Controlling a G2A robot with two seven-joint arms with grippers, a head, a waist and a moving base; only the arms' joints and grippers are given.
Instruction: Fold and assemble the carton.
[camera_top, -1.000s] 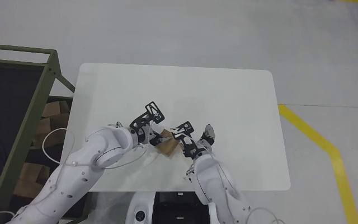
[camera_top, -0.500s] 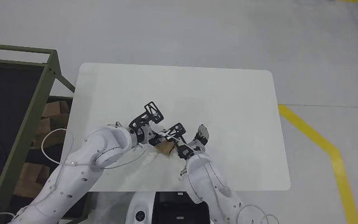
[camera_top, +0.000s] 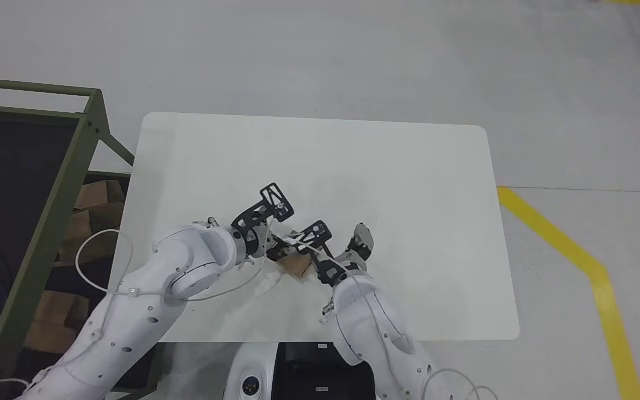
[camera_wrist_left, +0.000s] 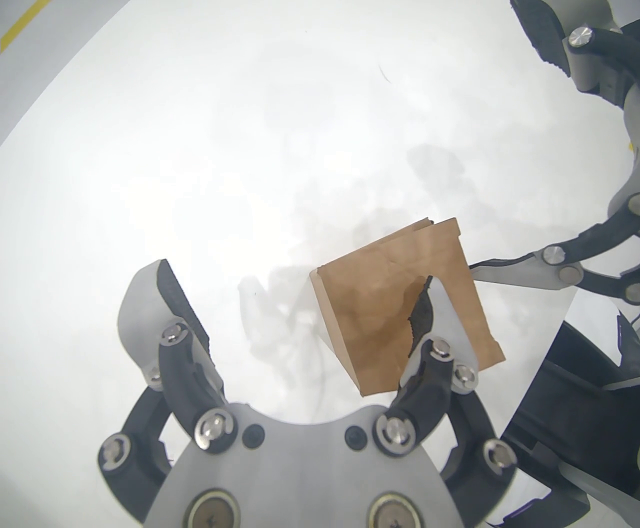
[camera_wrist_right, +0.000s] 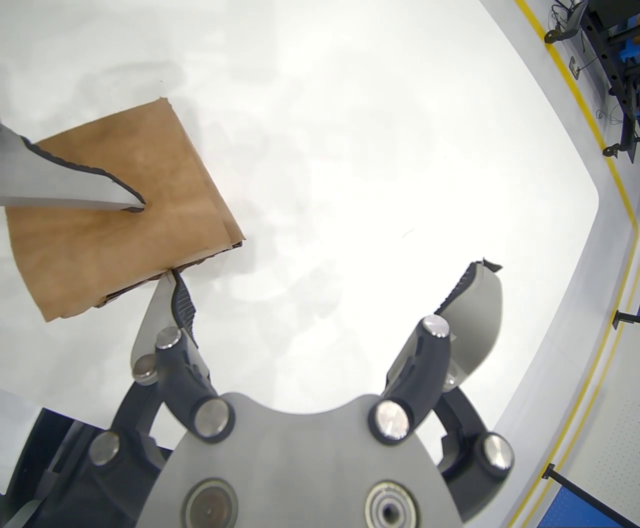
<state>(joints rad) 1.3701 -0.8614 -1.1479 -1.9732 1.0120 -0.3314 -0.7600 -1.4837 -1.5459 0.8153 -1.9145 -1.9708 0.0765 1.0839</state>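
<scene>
A small brown carton (camera_wrist_left: 385, 310) lies folded flat on the white table (camera_top: 400, 170), near its front middle. My left gripper (camera_wrist_left: 297, 280) is open, and one finger (camera_wrist_left: 440, 310) hangs above the carton's top face. My right gripper (camera_wrist_right: 325, 272) is also open; one fingertip (camera_wrist_right: 172, 290) hovers above the carton's (camera_wrist_right: 115, 235) layered edge while the other hangs over bare table. In the top view the left gripper (camera_top: 275, 222) and the right gripper (camera_top: 338, 238) meet over the carton (camera_top: 295, 264), which they mostly hide.
A green-framed cart (camera_top: 60, 200) with cardboard boxes stands off the table's left side. A yellow floor line (camera_top: 560, 250) runs to the right. The table's far half and right side are bare.
My right gripper has shifted left toward the carton and now covers more of it. The left gripper has stayed almost still.
</scene>
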